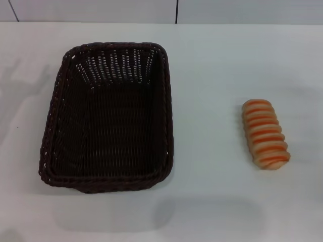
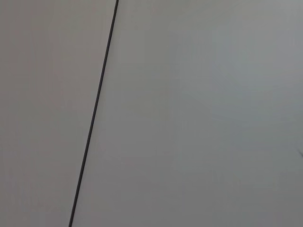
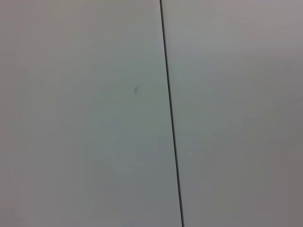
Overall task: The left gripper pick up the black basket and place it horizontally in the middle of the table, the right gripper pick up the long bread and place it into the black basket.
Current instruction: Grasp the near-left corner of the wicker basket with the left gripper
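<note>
The black basket (image 1: 108, 118) sits on the white table (image 1: 212, 75) at about nine o'clock from the middle of the head view, its long side running from six toward twelve o'clock, its braided rim whole and its inside holding nothing. Bare table shows along its left rim, though that strip is narrow — the basket's near left corner lies close to the view's edge. Toward twelve o'clock a band of table separates it from the far edge, where a pale wall with a dark vertical seam (image 1: 176, 11) rises. Toward six o'clock there is a wide stretch of bare surface.

Between basket and bread lies a broad open lane of table. The long bread (image 1: 266, 133) rests at about three o'clock, well apart from the basket, lying flat with its length slightly slanted and its orange stripes crosswise — more bare table surrounds it.

Neither hand appears in any view; both wrist views show only a plain grey surface crossed by a thin dark line (image 2: 94, 113), so their spread cannot be told.
</note>
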Controlling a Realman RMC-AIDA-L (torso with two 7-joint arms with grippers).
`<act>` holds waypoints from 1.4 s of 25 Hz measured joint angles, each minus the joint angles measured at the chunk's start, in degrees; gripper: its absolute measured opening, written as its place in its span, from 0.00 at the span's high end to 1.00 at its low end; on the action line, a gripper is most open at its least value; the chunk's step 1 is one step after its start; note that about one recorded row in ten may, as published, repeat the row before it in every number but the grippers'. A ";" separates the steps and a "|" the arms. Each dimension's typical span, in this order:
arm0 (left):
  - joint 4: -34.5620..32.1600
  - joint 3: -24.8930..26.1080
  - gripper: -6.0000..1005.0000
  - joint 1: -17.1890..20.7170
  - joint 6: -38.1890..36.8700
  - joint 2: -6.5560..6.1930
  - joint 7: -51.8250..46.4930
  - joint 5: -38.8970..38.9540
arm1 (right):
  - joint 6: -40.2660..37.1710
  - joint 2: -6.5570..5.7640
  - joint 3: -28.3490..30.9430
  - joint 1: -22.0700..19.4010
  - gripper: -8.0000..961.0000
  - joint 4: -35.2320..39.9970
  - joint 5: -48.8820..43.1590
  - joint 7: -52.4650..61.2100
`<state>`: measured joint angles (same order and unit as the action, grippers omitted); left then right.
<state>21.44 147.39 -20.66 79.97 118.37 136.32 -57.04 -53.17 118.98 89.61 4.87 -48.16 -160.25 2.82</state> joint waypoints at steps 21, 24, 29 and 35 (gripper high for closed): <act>36.13 -13.08 0.17 4.66 -18.10 -0.56 -58.76 -18.97 | -0.40 0.11 -0.23 -1.06 0.19 -0.88 0.12 0.52; 36.13 -13.08 0.17 4.66 -18.10 -0.56 -58.76 -18.97 | -0.45 0.17 -0.23 -1.23 0.19 -0.98 0.13 0.55; 58.64 -13.09 0.17 4.72 -14.50 -1.23 -90.94 -48.52 | -0.46 0.20 -0.22 -1.27 0.19 -1.06 0.12 0.57; 67.91 -12.71 0.17 3.62 -8.81 -1.24 -101.55 -59.98 | -0.35 0.20 -0.22 -1.27 0.19 -1.67 0.18 0.59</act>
<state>89.35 134.69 -17.04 71.16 117.13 34.78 -117.02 -53.52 119.18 89.38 3.60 -49.83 -160.08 3.41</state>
